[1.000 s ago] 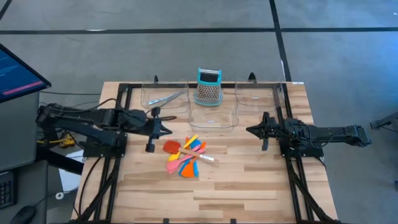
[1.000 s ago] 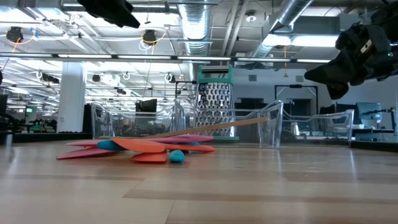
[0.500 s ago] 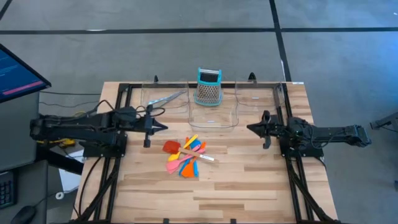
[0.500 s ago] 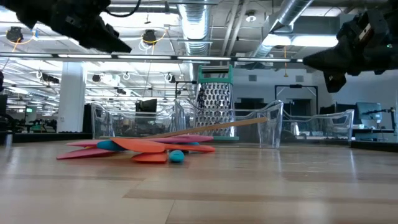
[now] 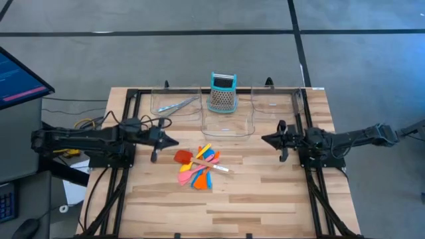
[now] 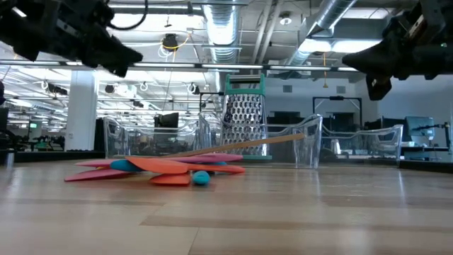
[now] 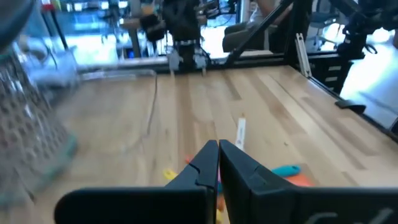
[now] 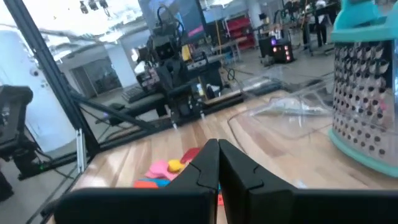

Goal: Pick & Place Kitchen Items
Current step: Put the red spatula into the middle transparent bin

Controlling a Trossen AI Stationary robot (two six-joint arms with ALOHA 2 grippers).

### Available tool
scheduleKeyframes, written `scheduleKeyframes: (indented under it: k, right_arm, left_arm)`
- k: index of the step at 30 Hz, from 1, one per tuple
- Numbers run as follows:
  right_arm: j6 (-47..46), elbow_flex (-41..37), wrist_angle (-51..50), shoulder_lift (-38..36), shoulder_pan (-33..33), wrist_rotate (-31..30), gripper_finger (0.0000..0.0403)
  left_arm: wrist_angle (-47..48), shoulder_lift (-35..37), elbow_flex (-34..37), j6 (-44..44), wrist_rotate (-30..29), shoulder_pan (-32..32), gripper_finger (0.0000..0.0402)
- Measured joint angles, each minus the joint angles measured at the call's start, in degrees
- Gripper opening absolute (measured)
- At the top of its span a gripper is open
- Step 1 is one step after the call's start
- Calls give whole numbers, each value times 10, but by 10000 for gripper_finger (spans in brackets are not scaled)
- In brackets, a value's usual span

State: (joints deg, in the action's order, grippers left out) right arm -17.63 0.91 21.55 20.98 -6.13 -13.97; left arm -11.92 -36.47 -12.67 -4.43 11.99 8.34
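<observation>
Left gripper (image 5: pixel 174 141), clenched and empty, has drawn back toward the table's left edge, off the utensil pile (image 5: pixel 198 166) at mid-table. Right gripper (image 5: pixel 265 139) clenched, waiting right. Tongs (image 5: pixel 176 105) lie in the rear-left tray (image 5: pixel 157 106). We judge the pile's next pick not yet begun.
</observation>
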Motion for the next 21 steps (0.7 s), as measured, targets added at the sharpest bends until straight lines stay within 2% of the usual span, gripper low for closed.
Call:
scheduleKeyframes:
  k: [7, 17, 21]
  right_arm:
    - [3, 58, 4, 125, -69, -83, 0]
    - [16, 166, 1, 308, -121, -86, 0]
    - [17, 202, -1, 371, -136, -86, 0]
  left_arm:
    - [-12, 0, 25, 18, 0, 0, 3]
    - [-33, 0, 26, 22, -1, 0, 3]
    - [-35, 0, 26, 53, -1, 0, 3]
